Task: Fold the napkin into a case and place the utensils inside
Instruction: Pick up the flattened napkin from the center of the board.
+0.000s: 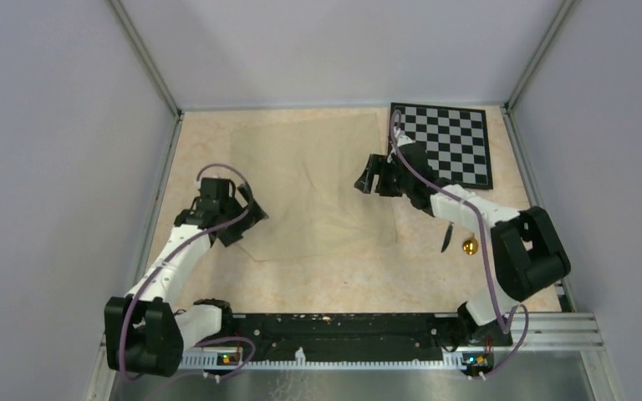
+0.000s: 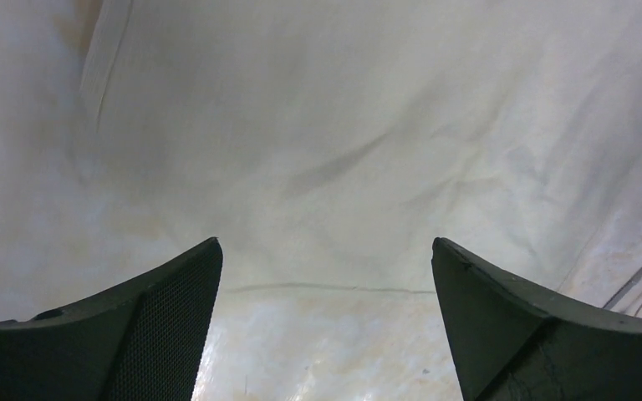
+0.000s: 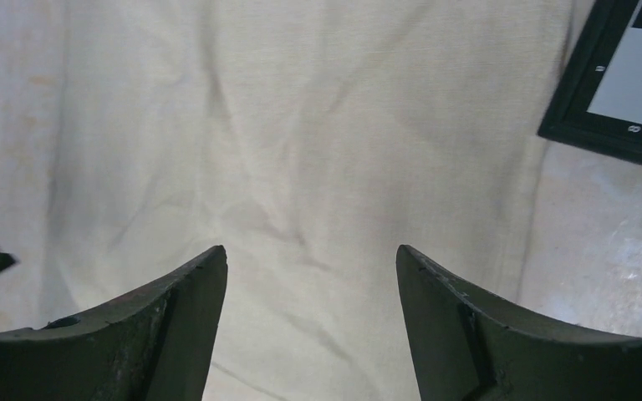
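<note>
The beige napkin (image 1: 318, 184) lies spread flat in the middle of the table, with a few creases. My left gripper (image 1: 255, 220) hovers open at its near-left edge. In the left wrist view the napkin (image 2: 368, 125) ends just past the open left gripper (image 2: 326, 242), and nothing is between the fingers. My right gripper (image 1: 361, 179) is open over the napkin's right part. The right wrist view shows the napkin (image 3: 301, 125) below the empty right gripper (image 3: 309, 248). Of the utensils I see a dark, knife-shaped one next to a round gold object beside the right arm.
A black-and-white checkered board (image 1: 443, 142) lies at the back right, its corner (image 3: 619, 83) showing in the right wrist view. Bare tabletop (image 2: 326, 351) is under the left gripper. Grey walls stand on three sides, and a rail (image 1: 343, 330) runs along the near edge.
</note>
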`<move>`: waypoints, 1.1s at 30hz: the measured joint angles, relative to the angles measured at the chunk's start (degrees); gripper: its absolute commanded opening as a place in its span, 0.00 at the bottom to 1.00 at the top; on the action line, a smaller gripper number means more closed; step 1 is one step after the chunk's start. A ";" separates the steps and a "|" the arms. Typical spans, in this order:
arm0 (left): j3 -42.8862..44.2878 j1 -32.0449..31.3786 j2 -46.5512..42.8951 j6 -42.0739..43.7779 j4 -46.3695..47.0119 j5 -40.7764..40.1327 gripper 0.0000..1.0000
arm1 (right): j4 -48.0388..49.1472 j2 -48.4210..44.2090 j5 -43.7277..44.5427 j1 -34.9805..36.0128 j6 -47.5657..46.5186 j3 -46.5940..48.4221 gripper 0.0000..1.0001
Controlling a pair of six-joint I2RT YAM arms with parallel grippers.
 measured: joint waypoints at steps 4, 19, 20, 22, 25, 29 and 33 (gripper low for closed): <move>-6.99 -0.20 -3.45 -7.56 -5.79 -3.67 0.99 | -0.85 -8.87 -0.81 2.54 0.07 -3.37 0.73; -14.16 0.09 -2.43 -19.10 5.81 -3.72 0.99 | -8.20 -31.06 2.47 3.87 0.39 -12.72 0.72; -13.84 0.09 -2.16 -18.69 6.80 -2.78 0.99 | -8.68 -31.76 2.73 3.85 0.39 -12.76 0.72; -10.99 0.07 -1.95 -16.79 7.13 -0.07 0.99 | -9.05 -33.09 3.37 3.87 0.39 -12.98 0.72; -3.48 -0.90 -2.80 -13.66 8.70 2.10 0.99 | -9.46 -34.36 3.93 3.87 0.39 -13.35 0.72; 8.02 -4.72 -8.66 -8.28 9.49 -0.98 0.99 | -10.19 -35.26 4.63 3.85 0.44 -14.05 0.72; 12.17 -5.51 -14.53 -6.60 5.75 -6.19 0.99 | -10.56 -35.08 4.33 3.85 0.44 -14.19 0.73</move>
